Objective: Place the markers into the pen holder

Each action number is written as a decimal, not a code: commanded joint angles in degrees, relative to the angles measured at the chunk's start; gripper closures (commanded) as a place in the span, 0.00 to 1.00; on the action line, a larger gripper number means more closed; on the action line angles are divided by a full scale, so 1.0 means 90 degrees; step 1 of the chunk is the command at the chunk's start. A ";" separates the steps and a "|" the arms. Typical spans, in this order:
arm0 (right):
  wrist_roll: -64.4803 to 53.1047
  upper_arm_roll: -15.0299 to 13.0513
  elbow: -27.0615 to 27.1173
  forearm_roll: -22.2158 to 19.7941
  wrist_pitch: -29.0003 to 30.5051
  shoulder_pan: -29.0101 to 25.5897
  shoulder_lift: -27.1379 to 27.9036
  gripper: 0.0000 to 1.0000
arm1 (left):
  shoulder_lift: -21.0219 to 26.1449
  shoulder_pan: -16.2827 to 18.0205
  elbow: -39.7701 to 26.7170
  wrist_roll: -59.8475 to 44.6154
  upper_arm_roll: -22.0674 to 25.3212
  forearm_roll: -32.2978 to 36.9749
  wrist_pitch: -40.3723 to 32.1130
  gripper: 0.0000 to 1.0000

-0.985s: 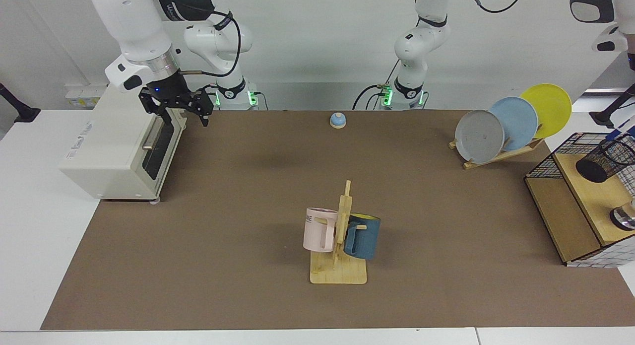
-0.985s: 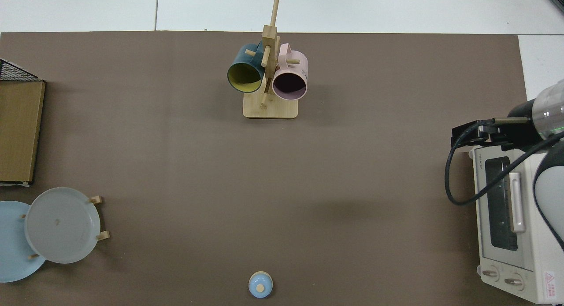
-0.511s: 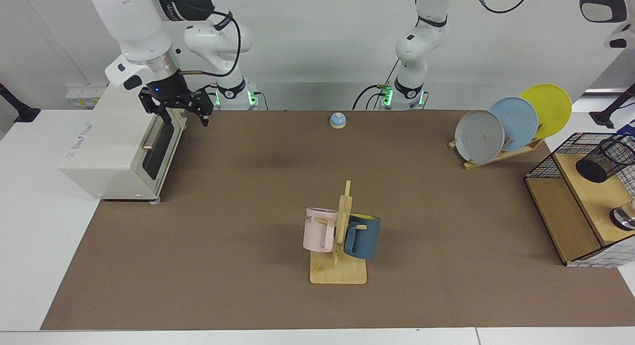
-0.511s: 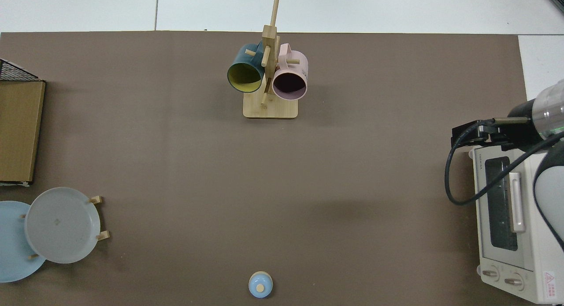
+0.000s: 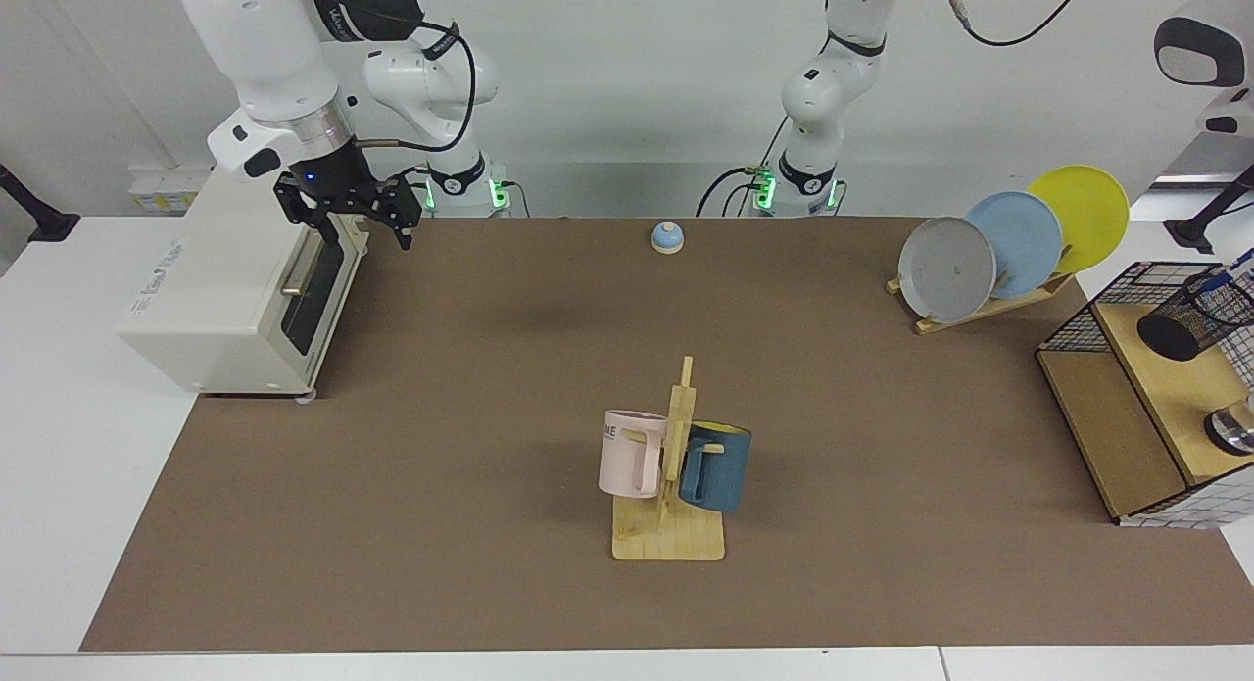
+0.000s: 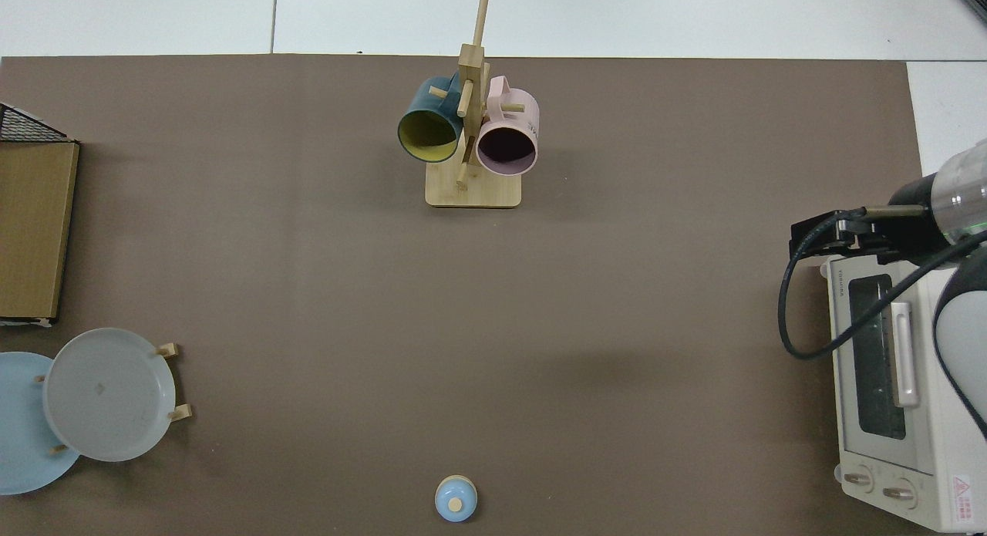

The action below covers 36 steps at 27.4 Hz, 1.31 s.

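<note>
apparently the marker (image 5: 1236, 268) sits in the holder (image 5: 1197, 316), far right; right gripper (image 5: 358, 225) waits upper left, fingers apart; left gripper unseen.

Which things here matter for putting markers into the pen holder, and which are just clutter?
Job: marker, pen holder, left gripper above them at the facing view's edge.
Clutter: mug rack, plates, bell, toaster oven, wire basket; right gripper waiting, jaws open, over the oven.
</note>
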 commanded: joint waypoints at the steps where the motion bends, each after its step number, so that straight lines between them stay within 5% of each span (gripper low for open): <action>1: -0.0135 0.0070 -0.0208 0.0039 0.0157 -0.0131 -0.0157 0.00 | 0.0038 0.0061 -0.0029 0.0051 -0.0051 0.0093 0.0089 1.00; 2: -0.0135 0.0079 -0.0208 0.0039 0.0157 -0.0131 -0.0157 0.00 | 0.0038 0.0061 -0.0029 0.0041 -0.0051 0.0083 0.0080 0.94; 4: -0.0135 0.0079 -0.0208 0.0039 0.0157 -0.0131 -0.0157 0.00 | 0.0028 0.0032 -0.0029 0.0051 -0.0051 0.0093 0.0031 0.46; 7: -0.0135 0.0079 -0.0208 0.0039 0.0157 -0.0131 -0.0157 0.00 | 0.0038 0.0022 -0.0020 0.0031 -0.0051 0.0064 0.0011 0.00; 18: -0.0135 0.0079 -0.0208 0.0039 0.0157 -0.0131 -0.0157 0.00 | -0.0060 -0.0221 0.0498 -0.0641 -0.0324 -0.0151 -0.0779 0.00; 30: -0.0135 0.0079 -0.0208 0.0039 0.0157 -0.0131 -0.0157 0.00 | -0.0324 -0.1003 0.0645 -0.4818 -0.0987 -0.0327 -0.2449 0.00; 36: -0.0135 0.0079 -0.0208 0.0039 0.0157 -0.0131 -0.0157 0.00 | -0.0372 -0.1062 0.0596 -0.6704 -0.1252 -0.1126 -0.2957 0.00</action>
